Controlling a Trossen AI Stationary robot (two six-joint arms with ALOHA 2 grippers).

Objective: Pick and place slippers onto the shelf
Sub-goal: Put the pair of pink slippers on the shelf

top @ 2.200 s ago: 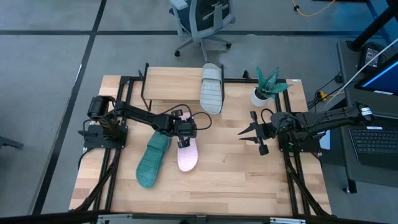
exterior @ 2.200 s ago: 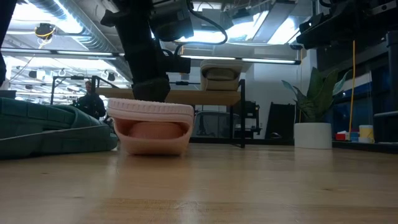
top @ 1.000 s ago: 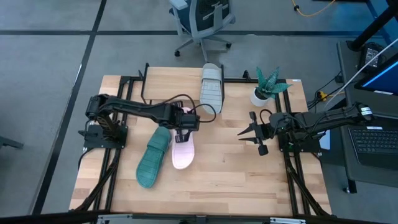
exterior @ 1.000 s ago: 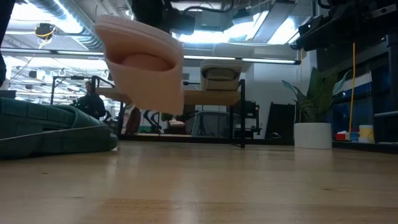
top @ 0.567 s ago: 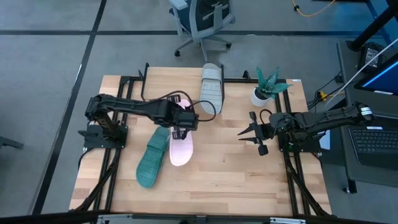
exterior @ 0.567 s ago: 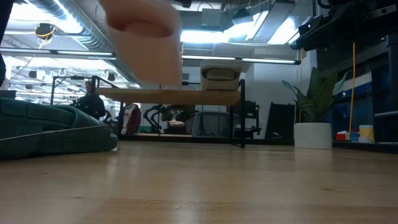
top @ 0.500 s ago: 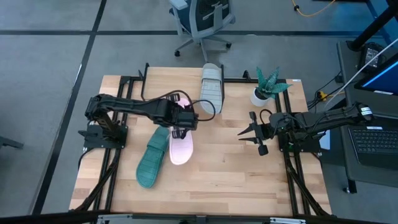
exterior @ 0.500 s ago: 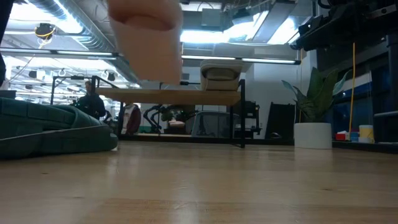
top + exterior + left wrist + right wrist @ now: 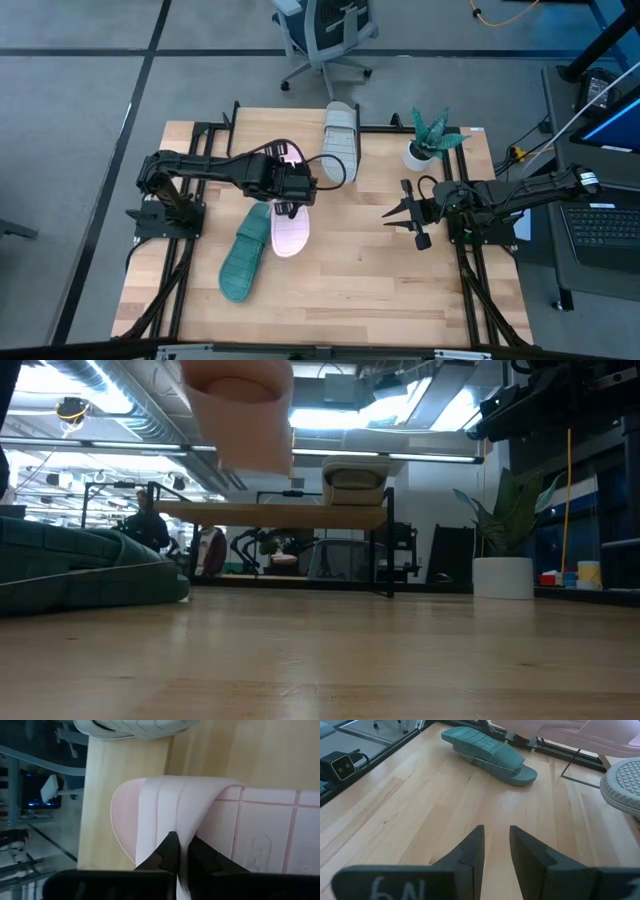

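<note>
The left gripper has its fingers pinched on the strap of the pale pink slipper, held above the table, long axis toward the shelf at the far edge, beside the grey slipper. The right gripper waits, fingers narrowly apart.

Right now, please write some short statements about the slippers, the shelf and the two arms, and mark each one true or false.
1. The left end effector holds the pink slipper above the table. True.
2. The grey slipper lies on the table beside the green one. False: it rests on the shelf.
3. The green slipper lies on the table. True.
4. The right end effector grips the plant. False: it is open, holding nothing.
</note>
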